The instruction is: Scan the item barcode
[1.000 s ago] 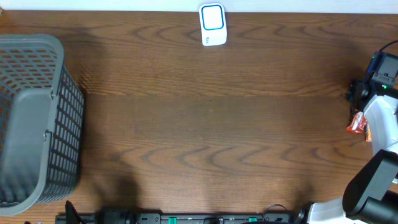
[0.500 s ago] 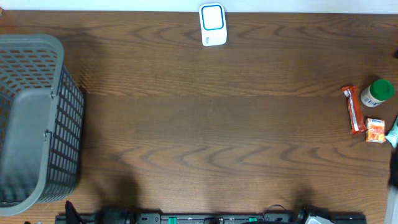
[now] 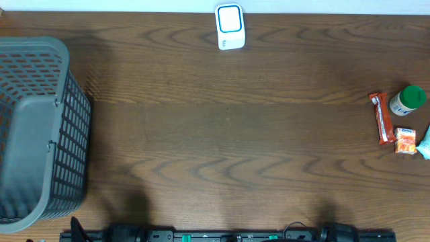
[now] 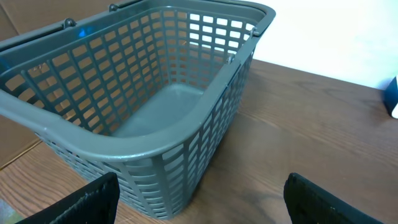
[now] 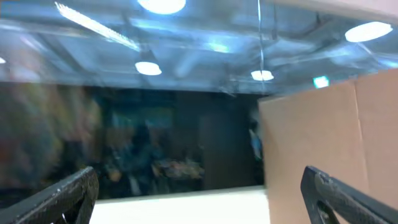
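The left gripper (image 4: 200, 200) is wide open in its own wrist view, its two dark fingers at the lower corners of the picture with nothing between them. Just beyond it a grey mesh basket (image 4: 155, 106) sits upright on the brown wooden table (image 4: 311, 124).

The right gripper (image 5: 199, 190) is likewise spread wide and holds nothing. Its camera points up at ceiling lights (image 5: 161, 5) and a cardboard panel (image 5: 323, 143).

From overhead, four items lie at the table's right edge: a red snack bar (image 3: 383, 119), a green-capped bottle (image 3: 408, 99) just beside its upper end, a small orange packet (image 3: 405, 141) beside its lower end, and a light-blue packet. Well apart from them, at the far edge, stands the white barcode scanner (image 3: 230, 27).
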`<state>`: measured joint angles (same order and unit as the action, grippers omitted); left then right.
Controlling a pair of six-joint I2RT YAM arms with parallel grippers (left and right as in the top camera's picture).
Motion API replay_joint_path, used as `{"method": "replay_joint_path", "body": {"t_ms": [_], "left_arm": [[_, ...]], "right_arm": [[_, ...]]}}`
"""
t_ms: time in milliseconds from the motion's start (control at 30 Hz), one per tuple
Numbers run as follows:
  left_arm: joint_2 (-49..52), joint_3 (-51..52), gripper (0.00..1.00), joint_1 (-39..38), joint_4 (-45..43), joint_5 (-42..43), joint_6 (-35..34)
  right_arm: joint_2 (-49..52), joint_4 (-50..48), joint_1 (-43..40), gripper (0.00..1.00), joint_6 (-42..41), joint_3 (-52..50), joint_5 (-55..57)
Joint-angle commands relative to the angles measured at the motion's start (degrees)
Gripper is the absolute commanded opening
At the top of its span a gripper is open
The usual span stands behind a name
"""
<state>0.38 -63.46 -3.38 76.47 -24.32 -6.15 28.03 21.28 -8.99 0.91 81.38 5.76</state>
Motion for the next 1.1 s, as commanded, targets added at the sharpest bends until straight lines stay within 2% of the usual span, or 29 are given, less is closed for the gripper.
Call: {"method": "replay_joint_path", "body": {"t_ms": [0, 500, 767, 833, 967, 1067], "left_arm": [[0.1, -0.1, 0.85, 0.2, -0.2, -0.3, -0.1], [0.1, -0.1, 0.85, 0.2, -0.2, -0.3, -0.1], [0.1, -0.1, 0.85, 0.2, -0.2, -0.3, -0.1], [0.1, -0.1, 0.85, 0.2, -0.2, -0.3, -0.1], [0.1, -0.1, 0.85, 0.2, -0.2, -0.3, -0.1], [0.1, -0.1, 0.85, 0.2, -0.2, -0.3, -0.1]], "right_arm": [[-8.2, 0.5, 3.9, 0.99, -0.6, -1.6, 0.1], [-27.8, 2.8, 5.0, 0.99, -3.8, -7.2, -0.3], [-27.6, 3.4, 8.5, 0.99, -5.9, -8.5, 0.5], [-27.6, 5.8, 8.4, 0.99, -5.2, -8.7, 4.6], [-27.5, 12.7, 8.4, 0.99, -6.4, -9.0, 3.3], [-27.5, 15.6, 8.5, 0.99, -5.4, -9.1, 7.3]]}}
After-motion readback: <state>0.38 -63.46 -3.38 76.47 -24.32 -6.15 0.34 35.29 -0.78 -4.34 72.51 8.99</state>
